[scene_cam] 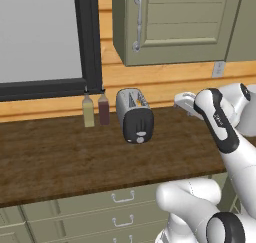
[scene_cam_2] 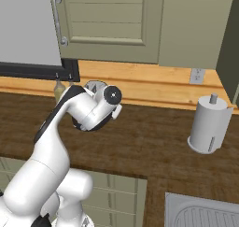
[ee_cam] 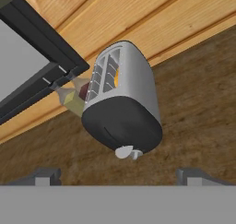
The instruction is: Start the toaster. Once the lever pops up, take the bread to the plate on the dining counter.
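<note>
The chrome toaster [scene_cam: 134, 113] stands on the wooden worktop, its black end face turned toward me. In the hand view the toaster [ee_cam: 124, 96] lies just ahead, with the small pale lever [ee_cam: 135, 153] low on its black face beside a round knob [ee_cam: 123, 151]. A tan sliver of bread [ee_cam: 115, 77] shows in one slot. My gripper [ee_cam: 118, 176] is open, its fingertips [ee_cam: 44, 176] spread wide and a short way from the black face, touching nothing. In the left base view the gripper [scene_cam: 182, 101] hovers right of the toaster. The plate and the dining counter are out of view.
Two slim bottles [scene_cam: 88, 111] [scene_cam: 103, 108] stand left of the toaster, under a dark window frame [scene_cam: 90, 42]. Further right on the worktop is a paper towel roll [scene_cam_2: 210, 124], with a sink [scene_cam_2: 200, 212] at the front. Wall cabinets [scene_cam: 170, 22] hang above.
</note>
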Motion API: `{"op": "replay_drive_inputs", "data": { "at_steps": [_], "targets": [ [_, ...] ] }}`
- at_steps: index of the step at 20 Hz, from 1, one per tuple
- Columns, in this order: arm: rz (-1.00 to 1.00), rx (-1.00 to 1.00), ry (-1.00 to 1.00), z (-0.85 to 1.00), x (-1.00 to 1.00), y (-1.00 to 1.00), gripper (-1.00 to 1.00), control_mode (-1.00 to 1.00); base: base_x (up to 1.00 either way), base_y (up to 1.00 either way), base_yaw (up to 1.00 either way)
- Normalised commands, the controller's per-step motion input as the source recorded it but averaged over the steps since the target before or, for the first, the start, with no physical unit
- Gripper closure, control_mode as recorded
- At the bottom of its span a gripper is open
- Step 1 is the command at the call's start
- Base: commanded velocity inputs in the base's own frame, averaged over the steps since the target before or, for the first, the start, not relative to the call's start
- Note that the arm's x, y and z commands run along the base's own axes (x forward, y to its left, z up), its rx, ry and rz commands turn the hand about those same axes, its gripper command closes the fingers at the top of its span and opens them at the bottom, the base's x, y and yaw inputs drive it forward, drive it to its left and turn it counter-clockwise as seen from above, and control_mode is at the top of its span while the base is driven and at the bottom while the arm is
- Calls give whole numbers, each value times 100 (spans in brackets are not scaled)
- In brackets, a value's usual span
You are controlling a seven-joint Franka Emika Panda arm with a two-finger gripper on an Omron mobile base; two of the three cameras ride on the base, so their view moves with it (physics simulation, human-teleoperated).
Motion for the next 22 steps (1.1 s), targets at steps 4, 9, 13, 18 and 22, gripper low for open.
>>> {"op": "replay_drive_inputs", "data": {
  "at_steps": [4, 9, 13, 18, 22],
  "targets": [
    [0, 0, 0, 0, 0, 0, -100, -100, 0, 0, 0],
    [0, 0, 0, 0, 0, 0, -100, -100, 0, 0, 0],
    [0, 0, 0, 0, 0, 0, -100, -100, 0, 0, 0],
    [0, 0, 0, 0, 0, 0, -100, -100, 0, 0, 0],
    [0, 0, 0, 0, 0, 0, -100, -100, 0, 0, 0]
  ]
}}
